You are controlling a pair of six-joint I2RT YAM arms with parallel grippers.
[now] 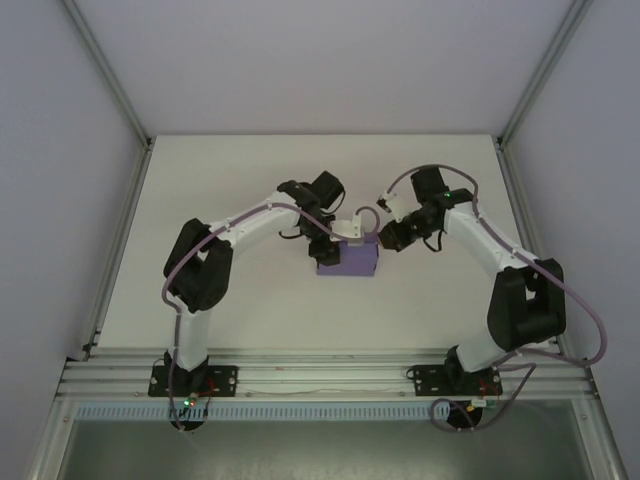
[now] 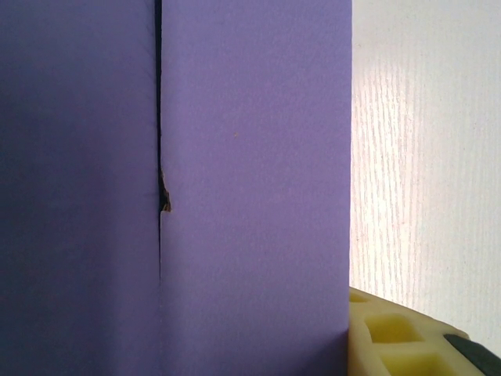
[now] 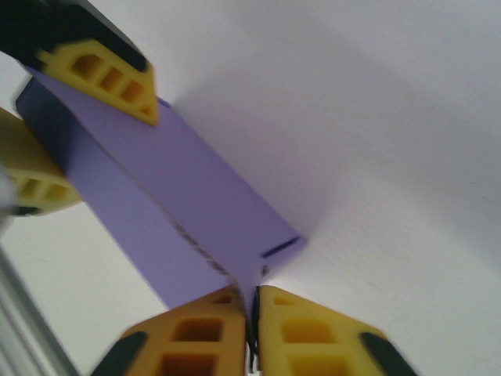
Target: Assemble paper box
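Note:
The purple paper box [image 1: 348,262] lies mid-table as a small folded-up rectangular box between both arms. My left gripper [image 1: 326,246] is at its left end. In the right wrist view, its two yellow fingers [image 3: 102,74] press the far end of the box [image 3: 180,196] from either side. The left wrist view is mostly purple card [image 2: 250,157] with a seam running down it, and one yellow finger [image 2: 403,337] shows against the card's right edge. My right gripper [image 3: 252,305] is shut on a thin card edge at the box's near corner, beside a small slot [image 3: 280,247]. It sits at the box's right end [image 1: 384,240].
The white table [image 1: 230,300] is bare around the box. White enclosure walls with metal posts [image 1: 120,90] border the left, back and right. An aluminium rail [image 1: 320,375] with the arm bases runs along the near edge.

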